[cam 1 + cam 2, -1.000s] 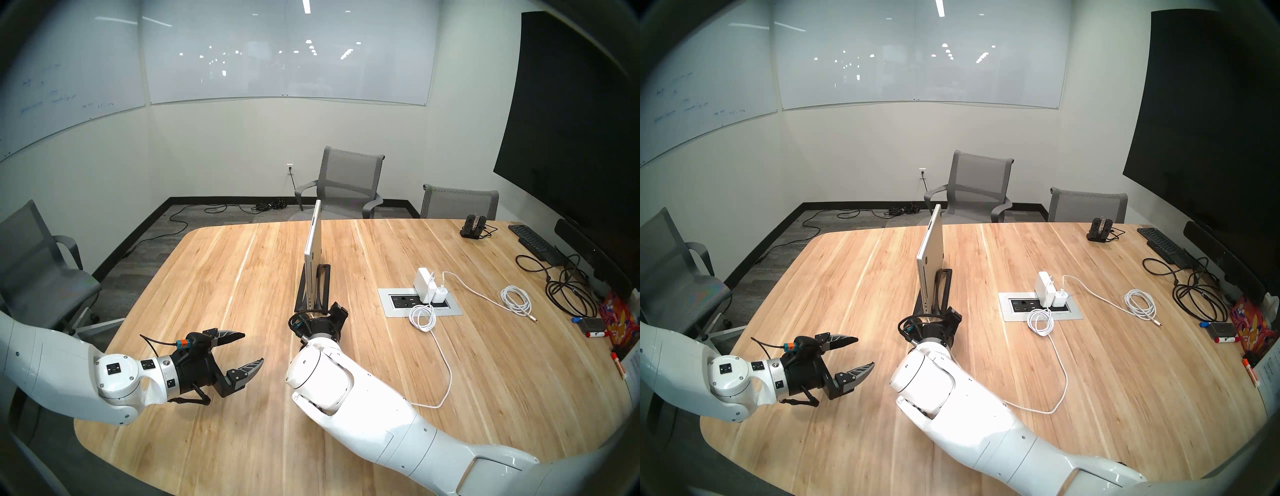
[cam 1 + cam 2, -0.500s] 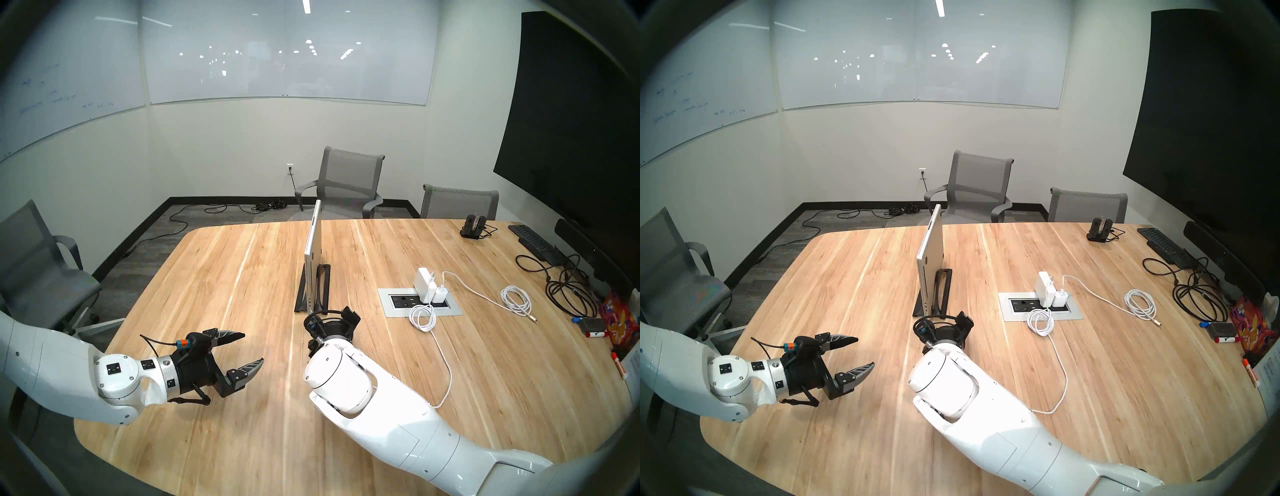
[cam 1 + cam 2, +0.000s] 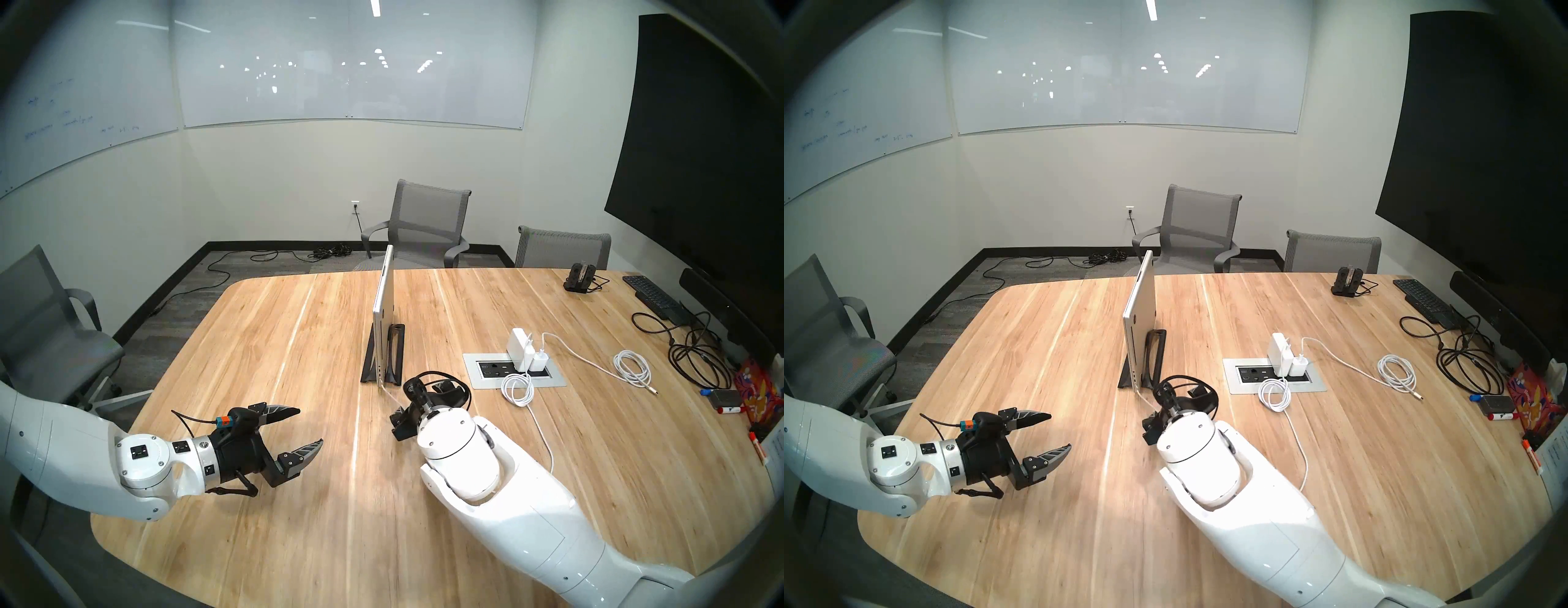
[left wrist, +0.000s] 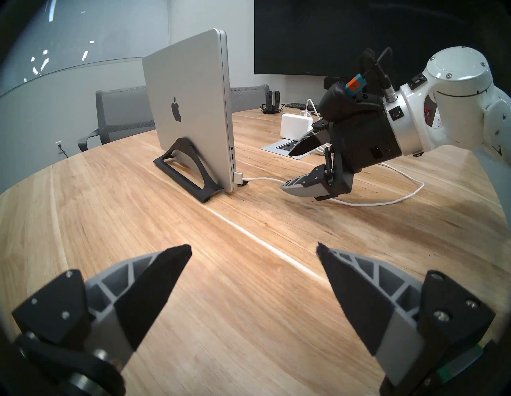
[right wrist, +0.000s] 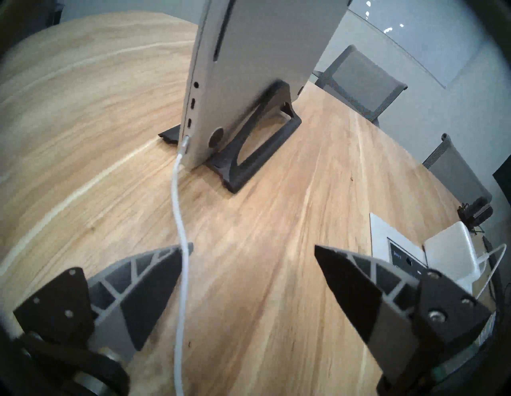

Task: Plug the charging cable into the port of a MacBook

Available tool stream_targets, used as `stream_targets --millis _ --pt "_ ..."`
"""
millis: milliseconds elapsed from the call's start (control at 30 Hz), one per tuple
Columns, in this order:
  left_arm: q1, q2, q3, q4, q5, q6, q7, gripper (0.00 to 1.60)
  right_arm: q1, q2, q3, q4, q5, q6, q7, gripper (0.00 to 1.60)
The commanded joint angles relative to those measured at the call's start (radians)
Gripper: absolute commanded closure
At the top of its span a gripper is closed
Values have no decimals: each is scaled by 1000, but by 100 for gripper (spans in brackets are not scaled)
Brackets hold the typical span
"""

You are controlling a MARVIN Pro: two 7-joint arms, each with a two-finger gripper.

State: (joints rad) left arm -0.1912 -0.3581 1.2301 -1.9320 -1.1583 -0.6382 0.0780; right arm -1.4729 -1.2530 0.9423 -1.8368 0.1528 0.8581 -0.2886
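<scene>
The silver MacBook (image 3: 384,305) stands on edge in a black stand (image 3: 392,352) mid-table. The charging cable's flat connector (image 4: 237,177) sits in the lowest port on the near edge, seen also as the connector (image 5: 185,142) from the right wrist. Its white cord (image 5: 179,221) trails back over the wood, past one finger of my right gripper (image 5: 253,246). That right gripper (image 4: 286,171) is open, a short way back from the laptop, holding nothing. My left gripper (image 3: 310,426) hovers open and empty over the table's near left.
A recessed power box (image 3: 515,371) with a white charger brick (image 3: 519,342) lies right of the laptop. Farther right are a coiled white cable (image 3: 632,367), black cables (image 3: 695,361), a black keyboard (image 3: 653,297) and a controller dock (image 3: 579,278). Grey chairs ring the table.
My right gripper has drawn back from the laptop's near edge, toward me and to the right, with its wrist turned. The cable stays plugged in. The left arm has not moved.
</scene>
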Motion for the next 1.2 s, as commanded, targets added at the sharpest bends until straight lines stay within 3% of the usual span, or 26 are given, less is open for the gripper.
stream_targets --millis 0,100,233,733,1167 --pt "-7 -2 -9 -3 2 -4 2 0 -63 31 110 -104 92 -12 42 0" --pt "-7 -2 -9 -3 2 -4 2 0 -75 46 140 -125 152 -10 105 0" --pt "-7 -2 -9 -3 2 -4 2 0 -76 73 135 -142 167 -4 146 0" --pt "-7 -2 -9 -3 3 -4 3 0 -86 77 148 -131 137 -49 122 0" --pt "-7 -2 -9 -3 2 -4 2 0 -174 191 224 -229 204 -135 249 0"
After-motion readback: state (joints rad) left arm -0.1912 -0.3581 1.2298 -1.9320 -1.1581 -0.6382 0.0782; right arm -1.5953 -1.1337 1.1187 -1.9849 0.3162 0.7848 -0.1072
